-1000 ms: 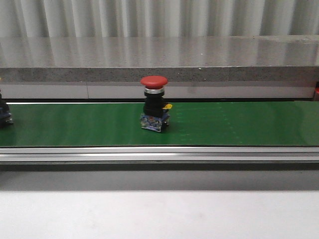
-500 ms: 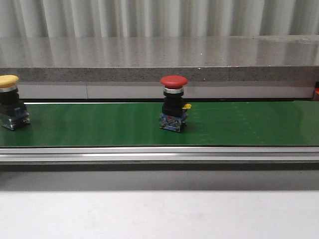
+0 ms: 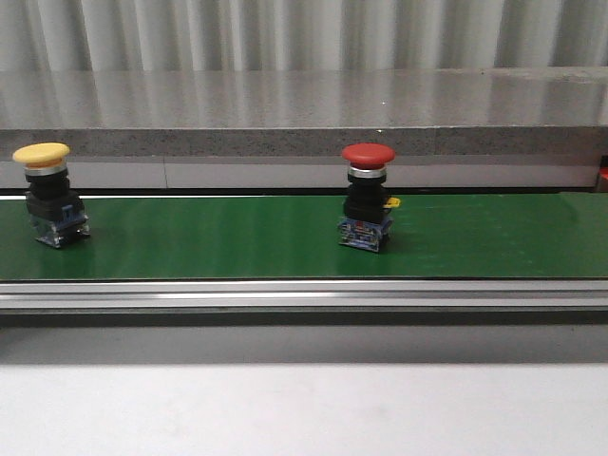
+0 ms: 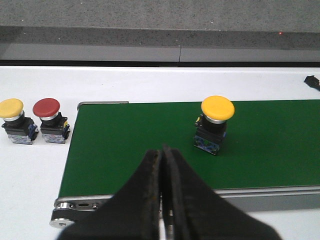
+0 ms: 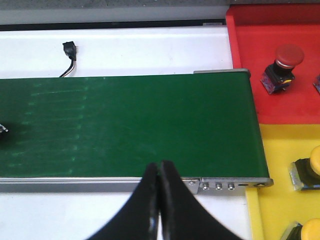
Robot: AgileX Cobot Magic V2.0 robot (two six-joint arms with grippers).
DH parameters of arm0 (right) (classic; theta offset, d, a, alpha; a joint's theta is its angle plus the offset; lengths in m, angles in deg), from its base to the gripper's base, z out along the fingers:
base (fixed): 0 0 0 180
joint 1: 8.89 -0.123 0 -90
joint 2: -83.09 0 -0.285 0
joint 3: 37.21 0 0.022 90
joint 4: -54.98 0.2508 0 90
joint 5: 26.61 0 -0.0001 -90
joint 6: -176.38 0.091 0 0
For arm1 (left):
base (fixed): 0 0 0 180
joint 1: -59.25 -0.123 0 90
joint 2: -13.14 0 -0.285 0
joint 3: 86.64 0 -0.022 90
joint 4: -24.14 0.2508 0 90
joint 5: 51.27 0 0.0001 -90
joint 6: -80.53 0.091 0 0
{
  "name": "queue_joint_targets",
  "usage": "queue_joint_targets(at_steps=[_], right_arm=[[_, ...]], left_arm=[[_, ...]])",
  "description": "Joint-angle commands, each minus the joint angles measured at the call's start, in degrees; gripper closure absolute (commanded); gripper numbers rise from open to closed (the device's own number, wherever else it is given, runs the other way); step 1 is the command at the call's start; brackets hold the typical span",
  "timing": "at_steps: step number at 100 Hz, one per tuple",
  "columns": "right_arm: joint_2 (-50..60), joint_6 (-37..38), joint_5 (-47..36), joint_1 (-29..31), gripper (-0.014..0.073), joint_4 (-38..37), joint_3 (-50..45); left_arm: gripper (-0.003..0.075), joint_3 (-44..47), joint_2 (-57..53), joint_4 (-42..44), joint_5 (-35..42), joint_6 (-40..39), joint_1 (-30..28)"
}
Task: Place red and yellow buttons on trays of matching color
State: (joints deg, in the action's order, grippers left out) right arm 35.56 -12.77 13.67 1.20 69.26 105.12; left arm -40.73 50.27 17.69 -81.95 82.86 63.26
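Note:
A red button [image 3: 368,208] stands upright on the green conveyor belt [image 3: 218,242], a little right of centre. A yellow button [image 3: 49,193] stands at the belt's left end and also appears in the left wrist view as the yellow button [image 4: 215,124]. My left gripper [image 4: 162,149] is shut and empty, over the belt's near edge and apart from that button. My right gripper [image 5: 159,164] is shut and empty at the belt's near rail. Beyond the belt's end lie a red tray [image 5: 295,95] holding a red button [image 5: 283,66] and a yellow tray [image 5: 280,165] holding yellow buttons [image 5: 309,172].
A spare yellow button [image 4: 16,127] and a spare red button [image 4: 51,126] stand on the white table beside the belt's start. A small black connector [image 5: 70,51] with a cable lies behind the belt. A grey stone ledge [image 3: 304,114] runs along the back.
The red button has ridden the belt to the right. The yellow button has come fully into the front view from the left edge. Both grippers are out of that view.

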Motion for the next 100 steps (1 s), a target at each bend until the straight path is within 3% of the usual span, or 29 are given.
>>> queue_joint_targets(at_steps=[1, 8, 15, 35, 44, 67, 100], right_arm=[[0.2, -0.5, -3.3, -0.2, 0.0655, 0.4, 1.4], [0.2, -0.5, -2.9, -0.2, 0.0622, 0.4, 1.4], [0.2, -0.5, -2.5, -0.2, 0.0534, 0.4, 1.4], [0.2, -0.5, -0.3, -0.2, 0.0077, 0.4, 1.4], [0.2, -0.5, -0.3, -0.2, -0.0057, 1.1, 1.4], [-1.8, -1.6, -1.5, -1.5, -0.0062, 5.2, 2.7], [-16.6, -6.9, 0.4, -10.2, -0.0062, 5.2, 10.3]], left_arm=[[0.074, -1.6, 0.1, -0.8, 4.5, 0.2, 0.5], [0.074, -1.6, 0.1, -0.8, 4.5, 0.2, 0.5], [0.074, -1.6, 0.1, -0.8, 4.5, 0.2, 0.5], [0.074, -1.6, 0.1, -0.8, 4.5, 0.2, 0.5], [0.074, -1.6, 0.1, -0.8, 4.5, 0.2, 0.5], [0.074, -1.6, 0.1, -0.8, 4.5, 0.2, 0.5], [0.074, -1.6, 0.1, -0.8, 4.5, 0.2, 0.5]])
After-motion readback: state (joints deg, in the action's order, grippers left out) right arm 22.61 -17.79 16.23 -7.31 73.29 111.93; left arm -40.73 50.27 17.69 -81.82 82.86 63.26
